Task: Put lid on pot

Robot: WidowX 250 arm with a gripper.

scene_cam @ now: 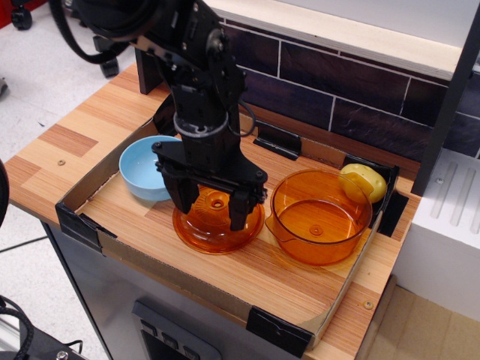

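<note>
Spanning most of the view, a wooden table carries a shallow cardboard tray with black taped corners, set before a dark tiled wall at the far side. Next in size, the black robot arm descends from the upper left and ends in the gripper, whose two fingers are spread wide, one on the left and one on the right of the lid's central knob, their tips low over the dome; whether they touch it cannot be told. Right of the arm, the pot stands upright on the tray floor, open at the top, a small tab handle facing left toward the lid, just beside it. Directly under the gripper, the lid rests dome-up on the tray floor, left of the pot and near the front edge. Partly hidden behind the arm, a light-blue bowl sits to the far left of the lid, close to it. Smallest, a yellow rounded object lies in the far right corner, against the pot's rim.
</note>
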